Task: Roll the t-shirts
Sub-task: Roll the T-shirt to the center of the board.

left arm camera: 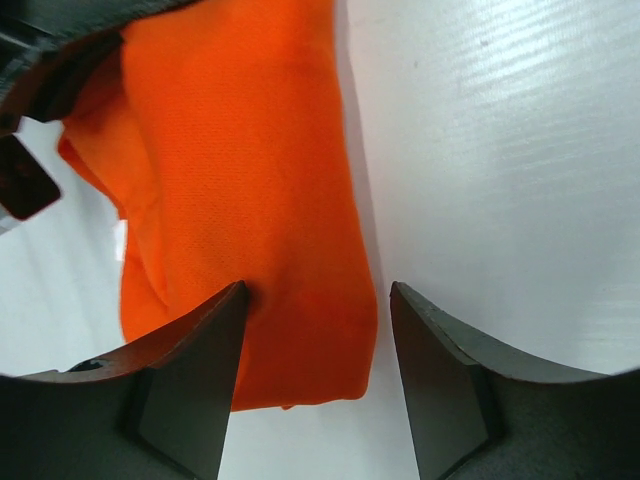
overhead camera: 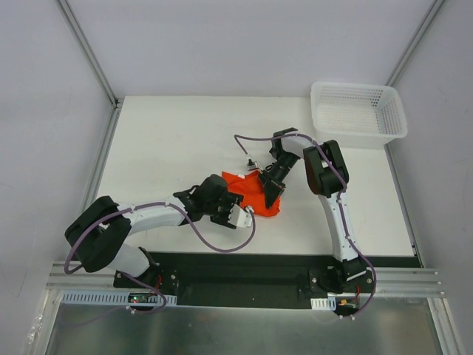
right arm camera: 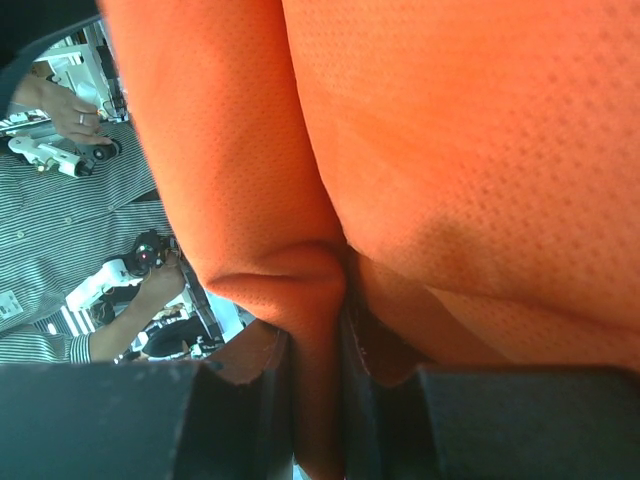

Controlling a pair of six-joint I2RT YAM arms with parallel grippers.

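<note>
Orange-red t-shirt [overhead camera: 251, 194] bunched at mid-table, right gripper [overhead camera: 269, 200] pinching it.
T-shirt lies crumpled just 6 o'clock of the white table's [overhead camera: 170, 148] centre. Right gripper comes in from 1 o'clock, fingers closed tight on a fold of fabric [right arm camera: 450, 150]. Left gripper [left arm camera: 315, 295] is at the shirt's 7 o'clock end, fingers spread wide, holding nothing. White mesh basket [overhead camera: 392, 129] sits at the 1 o'clock corner, well apart.

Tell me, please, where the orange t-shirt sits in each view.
Top external: t-shirt bunched at centre.
Left wrist: t-shirt upper left to centre, reaching into the open left pincer.
Right wrist: t-shirt fills the frame, a fold pinched in the right pincer.
Shared landmark: white table, top and left wrist only.
</note>
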